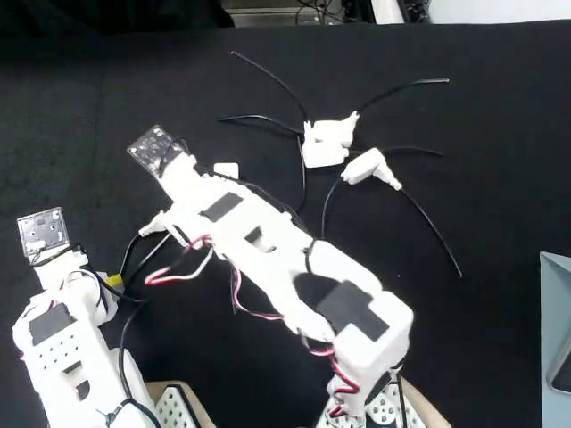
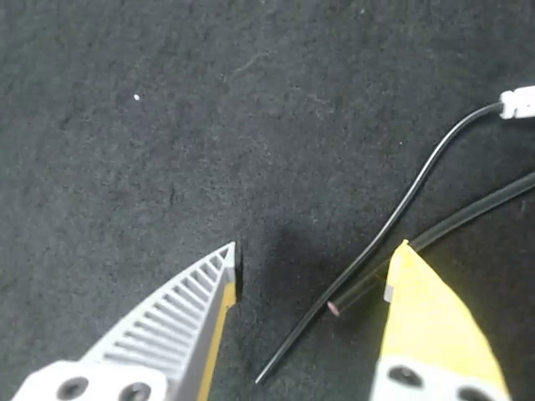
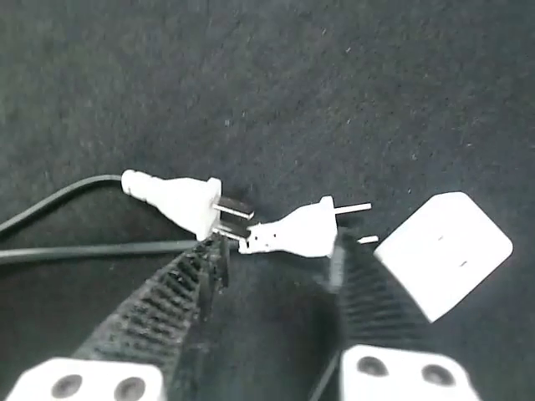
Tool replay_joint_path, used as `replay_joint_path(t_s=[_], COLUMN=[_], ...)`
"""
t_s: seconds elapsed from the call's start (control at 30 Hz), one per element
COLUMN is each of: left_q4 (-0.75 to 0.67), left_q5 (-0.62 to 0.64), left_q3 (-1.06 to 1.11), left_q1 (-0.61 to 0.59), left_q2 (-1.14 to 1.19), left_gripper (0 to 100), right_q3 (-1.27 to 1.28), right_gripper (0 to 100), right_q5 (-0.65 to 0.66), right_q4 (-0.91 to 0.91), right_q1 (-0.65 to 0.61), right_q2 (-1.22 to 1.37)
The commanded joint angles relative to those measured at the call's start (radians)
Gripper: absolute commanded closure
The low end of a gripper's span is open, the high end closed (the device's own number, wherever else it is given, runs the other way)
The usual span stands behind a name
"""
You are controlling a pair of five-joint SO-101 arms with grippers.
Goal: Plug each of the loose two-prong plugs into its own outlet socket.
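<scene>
Left gripper (image 2: 318, 255) and right gripper (image 3: 278, 251) hang low — jaws of both apart.

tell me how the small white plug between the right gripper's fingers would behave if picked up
The small white plug looks light and rigid, so the open right gripper straddling it should lift it easily. Its smooth, tapered body may twist in the grip. A black cord seems to trail from it and would likely drag limply, tugging it off line.
</scene>
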Motion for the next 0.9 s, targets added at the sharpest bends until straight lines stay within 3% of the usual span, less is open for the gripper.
replay_joint_path(t_s=[0.0,0.17,0.33,0.77,0.87], left_q4=[-0.017,-0.017,-0.017,-0.017,-0.017], left_q5=[0.009,0.008,0.008,0.008,0.008], left_q3=[-0.033,-0.031,-0.030,-0.027,-0.027], left_q1=[-0.012,-0.012,-0.012,-0.012,-0.010], left_q2=[-0.015,-0.015,-0.015,-0.015,-0.015], left_gripper=[71,71,71,71,71], right_q3=[-0.176,-0.328,-0.407,-0.418,-0.432], right_gripper=[76.0,79.3,80.9,84.5,84.3], right_q5=[-0.002,-0.164,-0.232,-0.241,-0.241], right_q4=[0.118,0.135,0.135,0.140,0.216], right_q1=[-0.008,-0.005,0.028,0.095,0.106], right_q2=[0.047,0.174,0.237,0.332,0.334])
